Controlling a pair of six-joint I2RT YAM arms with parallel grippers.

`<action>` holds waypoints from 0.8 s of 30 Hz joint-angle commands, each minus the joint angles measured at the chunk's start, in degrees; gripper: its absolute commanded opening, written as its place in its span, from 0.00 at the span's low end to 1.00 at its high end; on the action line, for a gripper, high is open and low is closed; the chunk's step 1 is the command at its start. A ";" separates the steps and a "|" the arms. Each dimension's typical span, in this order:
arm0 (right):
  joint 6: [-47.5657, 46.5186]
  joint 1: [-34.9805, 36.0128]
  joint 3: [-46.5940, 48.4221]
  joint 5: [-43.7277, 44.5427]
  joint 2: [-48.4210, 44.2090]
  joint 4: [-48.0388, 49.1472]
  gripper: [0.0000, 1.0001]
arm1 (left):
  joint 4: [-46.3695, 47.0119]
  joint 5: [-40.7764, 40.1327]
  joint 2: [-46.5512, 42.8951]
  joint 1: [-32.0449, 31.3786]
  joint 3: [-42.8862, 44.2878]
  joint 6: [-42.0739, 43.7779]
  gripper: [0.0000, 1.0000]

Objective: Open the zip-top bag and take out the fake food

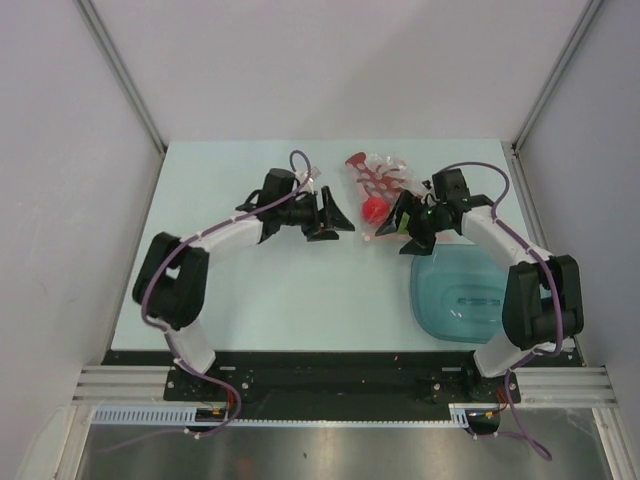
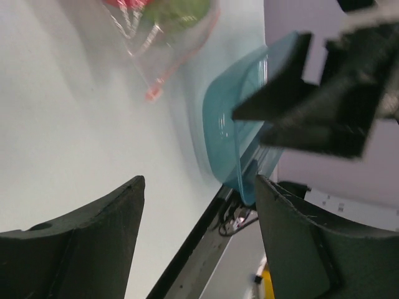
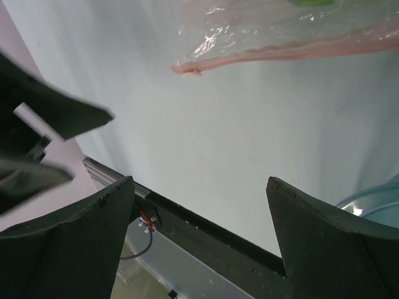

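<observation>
While left fingers [image 2: 75, 249] and right fingers [image 3: 68, 243] stand apart, the zip-top bag [image 1: 381, 186] lies between the pairs; ungripped.

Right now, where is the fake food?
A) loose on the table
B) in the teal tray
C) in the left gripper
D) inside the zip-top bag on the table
D: the red lobster and round red fruit show through the zip-top bag; the teal tray holds no toys.
</observation>
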 commanded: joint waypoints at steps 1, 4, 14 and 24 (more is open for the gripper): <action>-3.31 -0.67 1.28 -1.57 -6.53 -2.29 0.92 | 5.56 0.63 8.85 -0.50 7.92 -9.45 0.73; -5.50 -1.46 1.81 -1.84 -8.82 -4.92 0.92 | 4.33 -1.21 12.56 -0.94 12.41 -13.67 0.72; -7.27 -5.33 1.37 -2.63 -13.39 -7.39 0.92 | -2.87 -5.08 20.04 -2.26 18.22 -17.38 0.62; -7.18 -6.56 1.72 -1.49 -15.06 -8.27 0.92 | 0.89 -5.26 23.56 -4.55 18.40 -20.10 0.59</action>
